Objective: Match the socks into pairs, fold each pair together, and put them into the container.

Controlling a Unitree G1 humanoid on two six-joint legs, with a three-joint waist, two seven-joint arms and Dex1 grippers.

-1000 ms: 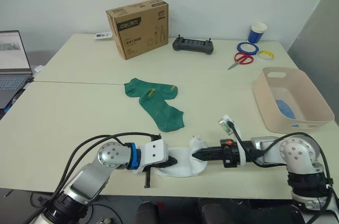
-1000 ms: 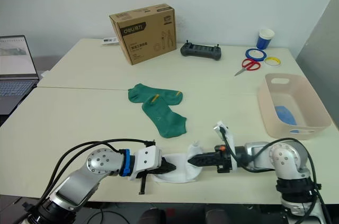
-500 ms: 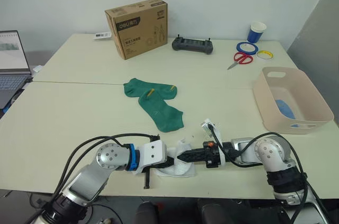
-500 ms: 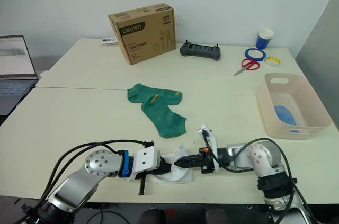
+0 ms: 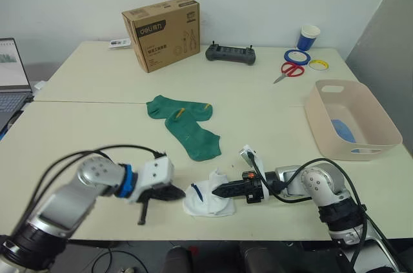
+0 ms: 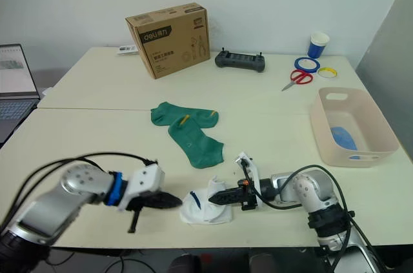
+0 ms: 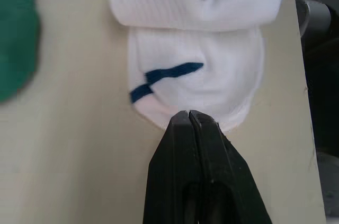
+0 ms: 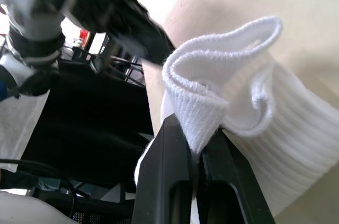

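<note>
Since a second ago the left gripper (image 5: 181,194) backs off the white socks (image 5: 208,200) and now sits just beside them toward the robot's left, fingers pressed together on nothing, tips right at the sock's rounded edge. Meanwhile the bundle gets shorter and bunchier. It's lying near the front edge of the table (image 5: 97,131), long axis roughly left-right, with a cuff sticking up at the far side. The right gripper (image 5: 215,190) is pinching a fold of that white cuff, its arm stretched flat along the table from the right.

Two green socks (image 5: 182,122) lie further back, mid-table, overlapping in a sort of V; the nearer one runs diagonally toward the front right. The basin (image 5: 322,124) is well off to the right with a blue sock (image 5: 344,130) inside. Cardboard box (image 5: 161,24), controller (image 5: 230,54), scissors (image 5: 290,70), tape rolls (image 5: 297,57), cup (image 5: 310,37) along the back.
</note>
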